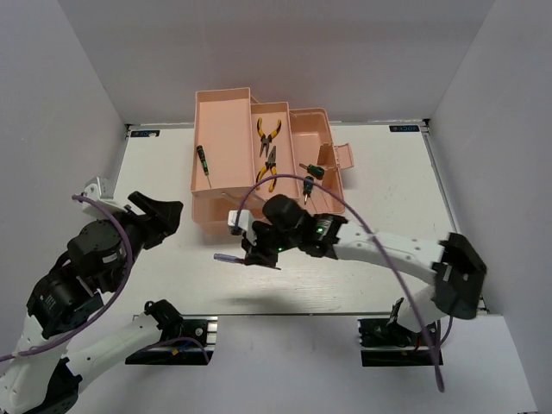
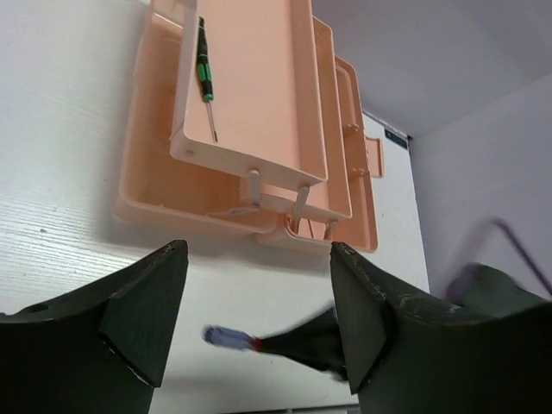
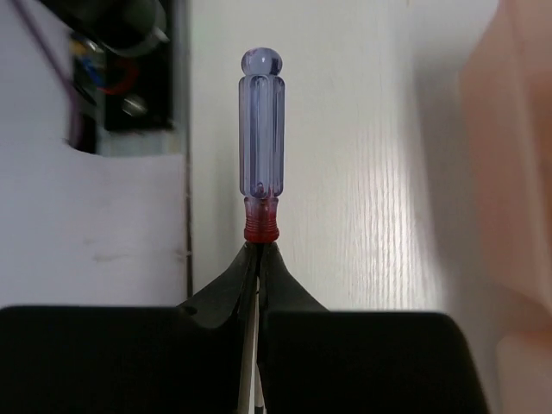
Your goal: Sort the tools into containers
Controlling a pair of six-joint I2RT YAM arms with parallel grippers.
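Tools: five lay in the toolbox; the blue screwdriver was outside it, at 6 o'clock from the box.
Top view, step: the right gripper was clamped on the blue screwdriver's shaft over the table, handle pointing to 9 o'clock; this looked like the carry of the last tool.
Top view, next move: likely a swing toward 12 o'clock and a release over a tray.
Top view, contents: slim screwdriver in the left tray; two pliers in the middle tray; two green screwdrivers in the right part.
Left wrist view: left gripper jaws stood apart, holding nothing; the slim screwdriver lay in the top tray at 11 o'clock.
Right wrist view: fingers pressed together on the shaft just below the red collar, handle at 12 o'clock.
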